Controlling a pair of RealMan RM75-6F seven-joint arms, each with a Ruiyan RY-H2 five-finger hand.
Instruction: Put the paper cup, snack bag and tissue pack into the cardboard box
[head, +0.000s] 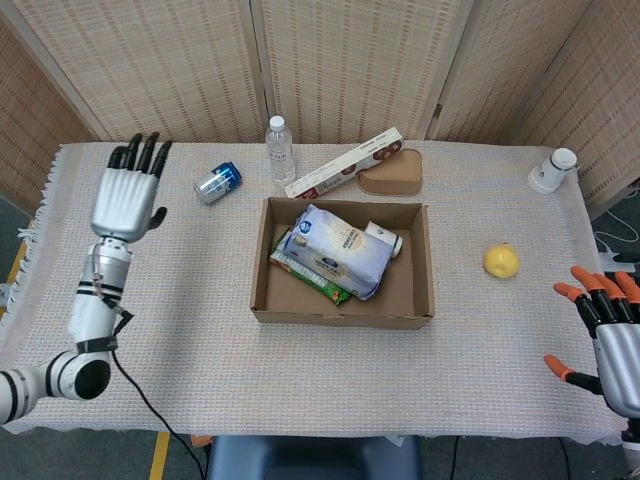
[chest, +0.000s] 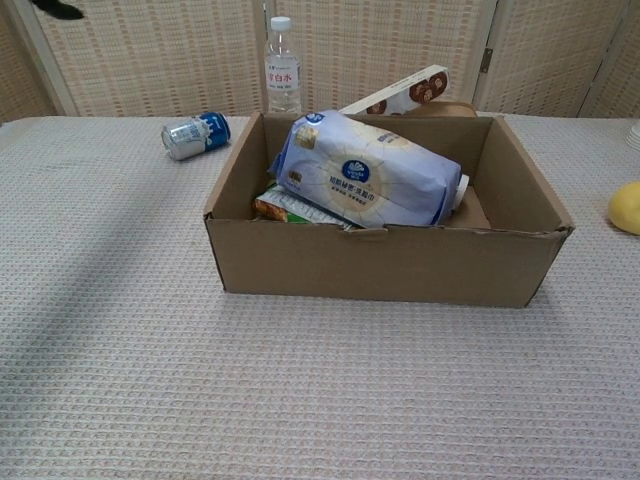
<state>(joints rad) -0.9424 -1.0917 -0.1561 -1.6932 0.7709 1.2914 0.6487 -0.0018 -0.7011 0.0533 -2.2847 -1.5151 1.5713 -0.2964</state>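
The cardboard box (head: 424, 272) (chest: 390, 268) sits mid-table. Inside it the blue-and-white tissue pack (head: 343, 250) (chest: 368, 180) lies tilted on top of the green snack bag (head: 305, 276) (chest: 290, 205). The white paper cup (head: 386, 240) (chest: 459, 189) lies on its side behind the pack, mostly hidden. My left hand (head: 128, 195) is raised over the table's left side, far from the box, fingers spread and holding nothing. Only a dark fingertip (chest: 57, 9) of it shows in the chest view. My right hand (head: 612, 328) is open at the right edge, empty.
A blue can (head: 217, 182) lies on its side at the back left. A water bottle (head: 280, 150), a long snack carton (head: 345, 162) and a brown pad (head: 392, 174) stand behind the box. A yellow fruit (head: 501, 261) lies right of it; another paper cup (head: 553, 170) at the far right.
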